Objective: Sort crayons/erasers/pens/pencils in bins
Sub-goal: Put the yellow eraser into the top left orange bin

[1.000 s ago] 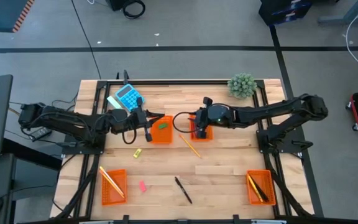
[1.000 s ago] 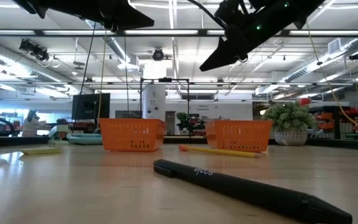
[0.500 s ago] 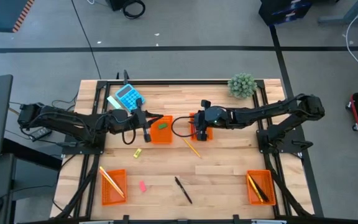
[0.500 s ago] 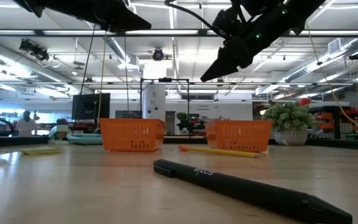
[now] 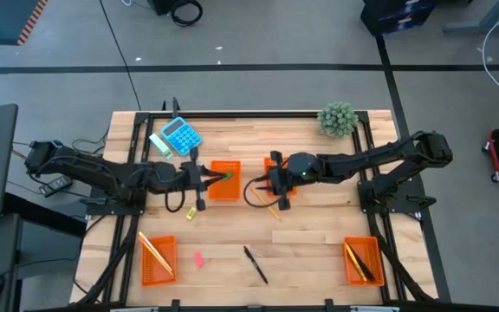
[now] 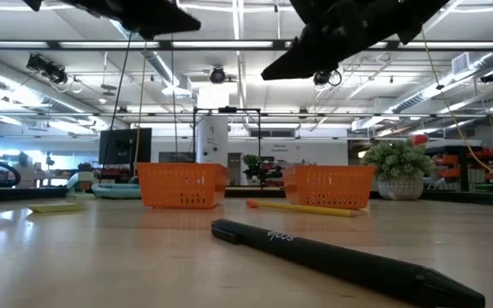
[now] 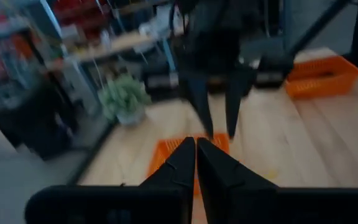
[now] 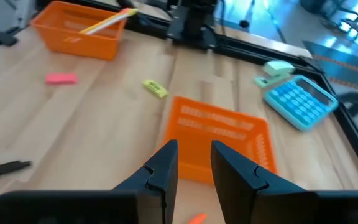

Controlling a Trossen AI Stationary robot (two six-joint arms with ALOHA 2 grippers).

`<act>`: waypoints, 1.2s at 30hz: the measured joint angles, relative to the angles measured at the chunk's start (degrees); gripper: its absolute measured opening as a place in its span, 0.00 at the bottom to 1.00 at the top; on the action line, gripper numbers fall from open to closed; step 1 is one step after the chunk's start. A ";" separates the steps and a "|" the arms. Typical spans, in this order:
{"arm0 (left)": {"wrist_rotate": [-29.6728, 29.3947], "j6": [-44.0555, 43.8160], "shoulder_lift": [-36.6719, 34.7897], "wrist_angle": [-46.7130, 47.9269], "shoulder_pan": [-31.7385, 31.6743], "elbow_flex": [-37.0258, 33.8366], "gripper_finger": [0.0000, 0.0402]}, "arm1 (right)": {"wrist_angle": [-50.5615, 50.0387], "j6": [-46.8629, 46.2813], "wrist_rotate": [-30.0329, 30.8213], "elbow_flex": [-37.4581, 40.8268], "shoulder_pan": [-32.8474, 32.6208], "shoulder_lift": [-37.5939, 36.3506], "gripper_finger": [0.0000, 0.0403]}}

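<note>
- The left hand (image 7: 196, 146) is up in the air, just beside the left end of a middle bin (image 5: 225, 180). Its two fingers are closed together and there is nothing between them.
- The right hand (image 8: 192, 147) is in the air on the other side of that bin, and it points at it. Its fingers are apart, so it is open, and it holds nothing.
- A green eraser (image 5: 229, 174) lies inside that middle bin.
- A second middle bin (image 5: 273, 163) sits just under the right arm, and the arm hides part of it.
- A pencil (image 5: 271, 208) lies on the desk (image 5: 319, 234) near the right hand.
- A small yellow eraser (image 5: 191, 212) lies on the desk near the left hand.
- A pink eraser (image 5: 199, 258) lies near the front, just beside the front left bin (image 5: 158, 260).
- That front left bin has yellow pencils (image 5: 153, 251) in it.
- A black pen (image 5: 255, 264) lies on the desk at the front, between the two front bins.
- The front right bin (image 5: 361, 261) has long sticks in it, one yellow and one dark.
- A blue calculator (image 5: 180, 136) is at the back left of the desk.
- A little green plant (image 5: 337, 119) is at the back right.
</note>
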State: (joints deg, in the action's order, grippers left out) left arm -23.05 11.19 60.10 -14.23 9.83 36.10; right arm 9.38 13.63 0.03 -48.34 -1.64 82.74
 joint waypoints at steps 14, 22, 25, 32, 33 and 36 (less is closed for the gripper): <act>-0.16 -24.21 0.02 26.36 2.03 -0.02 0.11 | 2.03 19.68 0.00 0.00 -1.43 -0.31 0.25; -0.65 -41.18 0.51 37.20 1.86 0.00 0.11 | 0.93 23.54 1.87 0.00 0.17 -0.35 0.25; -0.76 -49.11 1.60 45.22 1.85 -0.04 0.09 | 0.40 24.50 3.92 0.00 0.49 -0.35 0.25; 15.99 -43.24 8.04 43.75 0.29 0.58 0.08 | -4.19 23.56 10.97 0.00 0.49 -0.37 0.25; 18.00 -42.39 8.94 44.66 0.40 1.29 0.09 | -4.86 22.13 11.42 0.00 0.41 -0.37 0.25; 19.45 -38.79 11.88 49.73 2.07 4.92 0.11 | -8.01 15.73 11.56 0.00 0.24 -0.39 0.25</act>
State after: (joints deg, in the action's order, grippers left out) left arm -3.60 -27.60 71.98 35.50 11.90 41.02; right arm 1.38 29.37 11.60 -48.34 -1.39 82.35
